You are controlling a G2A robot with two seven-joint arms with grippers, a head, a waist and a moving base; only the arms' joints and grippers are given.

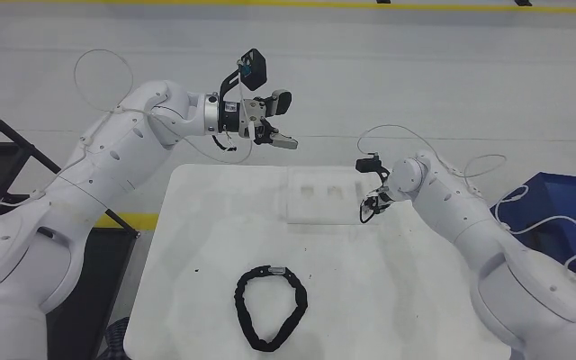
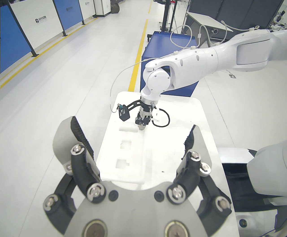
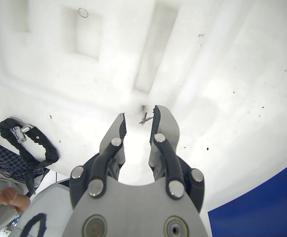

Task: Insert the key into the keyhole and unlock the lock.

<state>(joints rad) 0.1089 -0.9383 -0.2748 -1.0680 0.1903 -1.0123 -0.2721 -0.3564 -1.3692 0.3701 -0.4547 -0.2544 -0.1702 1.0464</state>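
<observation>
I am looking down at the white table [image 1: 180, 270], which is carrying everything in play. A white foam tray [image 1: 306, 214] is sitting toward the far side of it, with two square recesses and one long slot cut into its top. The chain lock [image 1: 241, 306] is lying well apart from the tray on the near part of the table. Its black sleeve is curling into a closed loop, and its silver lock body [image 3: 21, 134] is resting at the side of the loop that faces the tray.

The left gripper [image 1: 283, 121] is hanging in the air by the table's far left corner. Its fingers are spread wide and are gripping nothing.

The right gripper [image 3: 139, 111] is pointing down at the right end of the foam tray, close over the foam. Its fingers are parted, not clenched.

The key [image 3: 144, 116] is lying on the foam between those two fingers, just past the end of the long slot. It is sitting right beside one finger pad [image 3: 154, 119]. I cannot tell whether it is touching that pad, and the other finger is standing apart from it.

A small wire ring [image 3: 83, 12] is lying in one of the square recesses.
</observation>
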